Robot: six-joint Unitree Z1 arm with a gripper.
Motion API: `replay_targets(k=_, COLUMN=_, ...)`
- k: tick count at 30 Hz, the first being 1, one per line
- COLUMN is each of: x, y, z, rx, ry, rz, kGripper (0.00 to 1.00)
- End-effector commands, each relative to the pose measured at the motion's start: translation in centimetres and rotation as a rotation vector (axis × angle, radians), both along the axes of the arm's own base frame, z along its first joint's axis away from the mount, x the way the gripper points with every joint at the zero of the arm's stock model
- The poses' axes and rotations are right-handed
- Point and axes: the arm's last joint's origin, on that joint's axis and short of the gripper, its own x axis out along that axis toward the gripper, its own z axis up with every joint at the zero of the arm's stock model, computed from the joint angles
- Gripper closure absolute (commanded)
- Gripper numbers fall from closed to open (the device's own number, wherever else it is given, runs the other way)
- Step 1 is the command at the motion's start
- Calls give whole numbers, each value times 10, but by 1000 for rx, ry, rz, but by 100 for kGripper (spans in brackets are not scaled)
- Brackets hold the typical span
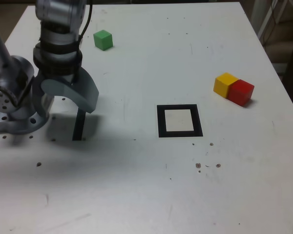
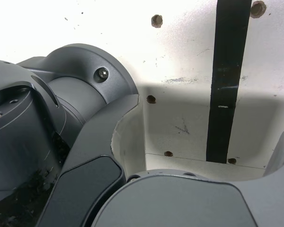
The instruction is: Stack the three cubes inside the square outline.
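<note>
The green cube (image 1: 103,40) sits alone at the far left of the table in the exterior view. At the exterior view's right, the yellow cube (image 1: 225,84) and the red cube (image 1: 241,92) stand touching each other. Between them lies the square outline (image 1: 179,120), a thick black frame with a white centre and nothing in it. My gripper (image 1: 88,103) hangs low beside the arm's base, well to the left of the outline, with its jaws open and nothing held. In the wrist view my gripper (image 2: 255,189) fills the bottom; no cube shows there.
A thin black strip (image 1: 79,126) (image 2: 227,80) runs on the table right under the gripper. The arm's base (image 1: 17,112) stands at the exterior view's left edge. Small screw holes (image 2: 156,20) dot the white table (image 1: 151,195).
</note>
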Motion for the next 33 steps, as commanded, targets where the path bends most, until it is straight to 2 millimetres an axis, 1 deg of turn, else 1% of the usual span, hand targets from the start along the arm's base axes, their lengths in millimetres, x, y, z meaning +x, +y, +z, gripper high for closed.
replay_targets(k=1, x=-1, y=0, z=0, rx=-2, ry=-4, rz=-2, kGripper=1)
replay_targets(k=24, x=-2, y=0, z=2, rx=-2, ry=-13, rz=0, kGripper=1)
replay_targets(k=33, x=1, y=0, z=4, rx=7, ry=-17, rz=-3, kGripper=1)
